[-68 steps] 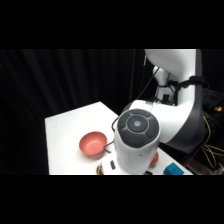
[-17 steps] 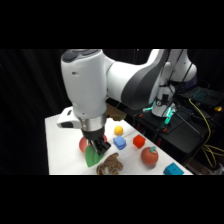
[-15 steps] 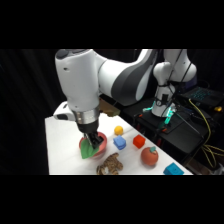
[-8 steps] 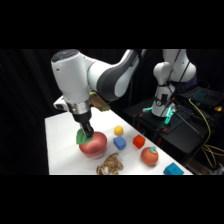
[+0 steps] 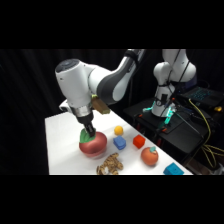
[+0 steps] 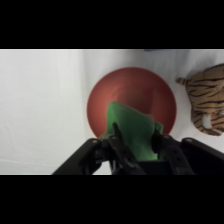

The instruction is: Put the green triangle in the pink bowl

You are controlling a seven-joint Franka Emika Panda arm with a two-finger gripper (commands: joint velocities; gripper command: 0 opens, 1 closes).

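The green triangle (image 6: 131, 127) sits between the fingers of my gripper (image 6: 135, 137), which is shut on it. In the wrist view it hangs over the near part of the round pink bowl (image 6: 145, 92). From the side, my gripper (image 5: 88, 131) comes down from above and holds the green triangle (image 5: 86, 135) just above the left rim of the pink bowl (image 5: 96, 146). The bowl looks empty inside.
A striped toy tiger (image 5: 110, 164) lies just in front of the bowl, and shows as (image 6: 207, 102) at the right of the wrist view. To the bowl's right are a yellow ball (image 5: 118, 130), blue block (image 5: 119, 143), red block (image 5: 139, 142), tomato-like fruit (image 5: 149, 156) and teal block (image 5: 171, 169).
The arm has carried the green triangle leftward and back, from in front of the bowl to above its left rim. The gripper stays shut on it.
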